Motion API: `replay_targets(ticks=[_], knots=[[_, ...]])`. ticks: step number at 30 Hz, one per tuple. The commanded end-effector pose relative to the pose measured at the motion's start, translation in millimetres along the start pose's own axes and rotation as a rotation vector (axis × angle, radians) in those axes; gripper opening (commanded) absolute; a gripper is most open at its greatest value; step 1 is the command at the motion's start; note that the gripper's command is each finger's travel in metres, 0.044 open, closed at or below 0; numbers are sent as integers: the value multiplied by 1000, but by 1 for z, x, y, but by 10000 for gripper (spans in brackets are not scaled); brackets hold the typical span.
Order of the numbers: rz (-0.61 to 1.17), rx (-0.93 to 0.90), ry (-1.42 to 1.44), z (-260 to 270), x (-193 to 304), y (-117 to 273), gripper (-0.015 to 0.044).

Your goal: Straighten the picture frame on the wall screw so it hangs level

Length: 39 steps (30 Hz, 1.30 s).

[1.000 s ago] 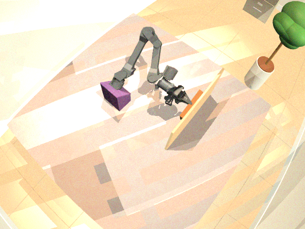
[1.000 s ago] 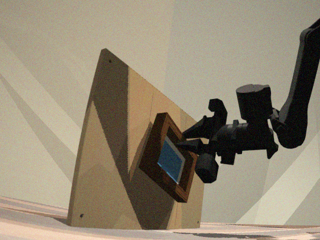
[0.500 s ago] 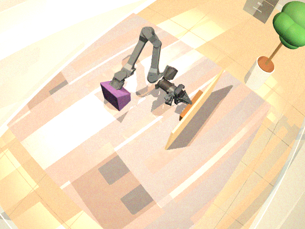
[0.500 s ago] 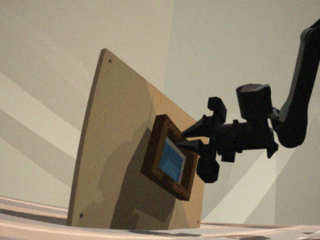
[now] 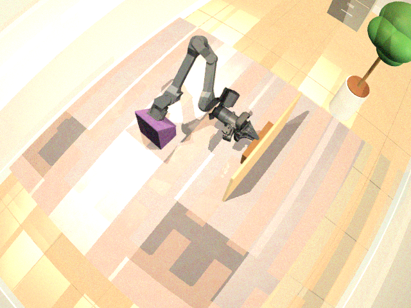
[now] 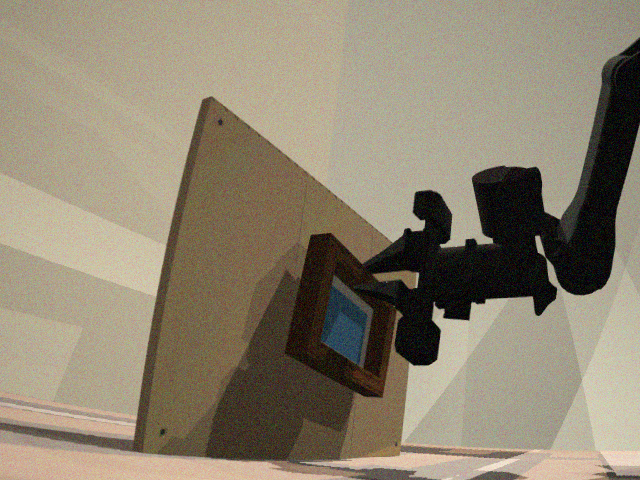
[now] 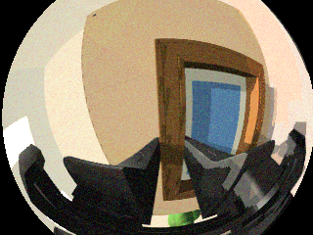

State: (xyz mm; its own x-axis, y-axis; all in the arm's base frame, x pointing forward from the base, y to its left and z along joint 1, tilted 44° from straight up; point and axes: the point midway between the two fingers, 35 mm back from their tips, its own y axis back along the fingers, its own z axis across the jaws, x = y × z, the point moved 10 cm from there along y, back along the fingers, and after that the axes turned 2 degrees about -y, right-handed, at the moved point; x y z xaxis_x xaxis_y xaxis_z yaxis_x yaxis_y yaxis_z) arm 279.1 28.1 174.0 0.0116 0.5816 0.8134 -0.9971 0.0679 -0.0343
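Brown wood is pinched at the top rail: the frame (image 5: pixel 252 149) (image 6: pixel 305 304) (image 7: pixel 172 98) is gripped by the gripper (image 5: pixel 257 138) (image 6: pixel 361 279) (image 7: pixel 170 141), its body hanging below the fingertips against the board (image 5: pixel 265 142) (image 6: pixel 237 232) (image 7: pixel 122 88); sideways travel should run along that rail.

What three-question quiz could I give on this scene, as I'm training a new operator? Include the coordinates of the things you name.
1. True or false: the picture frame (image 5: pixel 255 147) (image 6: pixel 302 310) (image 7: pixel 171 113) is between the fingers of the gripper (image 5: pixel 257 138) (image 6: pixel 360 279) (image 7: pixel 170 141).
2. Multiple choice: what colour is the block (image 5: pixel 167 135) under the arm's base? A green, B purple, C white.
3. Fill in: the plant (image 5: pixel 396 34) (image 7: pixel 183 218) stands in a ____ pot (image 5: pixel 343 102).

Key: 1 true; 2 B; 3 white.
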Motion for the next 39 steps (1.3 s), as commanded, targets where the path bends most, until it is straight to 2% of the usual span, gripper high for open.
replay_targets(ticks=[1, 29, 39], knots=[[1, 5, 26, 0, 0, 0, 0], [1, 4, 171, 2, 1, 0, 0], [0, 0, 150, 2, 1, 0, 260]])
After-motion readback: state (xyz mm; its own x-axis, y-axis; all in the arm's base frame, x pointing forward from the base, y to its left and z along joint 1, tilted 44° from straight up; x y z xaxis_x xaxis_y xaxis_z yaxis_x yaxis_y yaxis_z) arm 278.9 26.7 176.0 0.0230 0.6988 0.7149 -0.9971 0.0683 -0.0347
